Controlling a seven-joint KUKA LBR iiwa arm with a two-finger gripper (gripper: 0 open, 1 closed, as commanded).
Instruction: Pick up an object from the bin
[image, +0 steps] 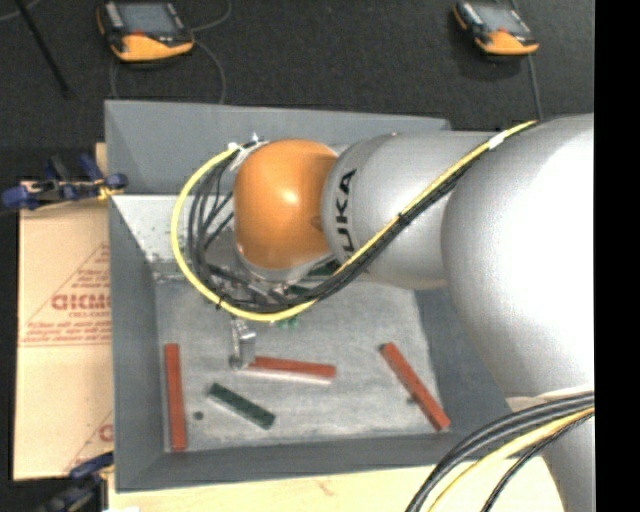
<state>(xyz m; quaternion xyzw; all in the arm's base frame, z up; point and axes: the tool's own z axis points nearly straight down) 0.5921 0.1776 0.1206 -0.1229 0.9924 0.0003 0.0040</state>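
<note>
My gripper (241, 350) hangs low over the bin floor, its metal finger showing just under the orange wrist cover. Right beside the finger, to its right, lies a red and pale flat stick (291, 370), its left end touching or nearly touching the fingertip. A dark green flat bar (240, 406) lies a little in front of the gripper, slanted. Nothing shows between the fingers.
A long red stick (175, 396) lies along the bin's left wall. Another red stick (413, 386) lies slanted at the right of the floor. The arm and its cables cover the bin's back and right side.
</note>
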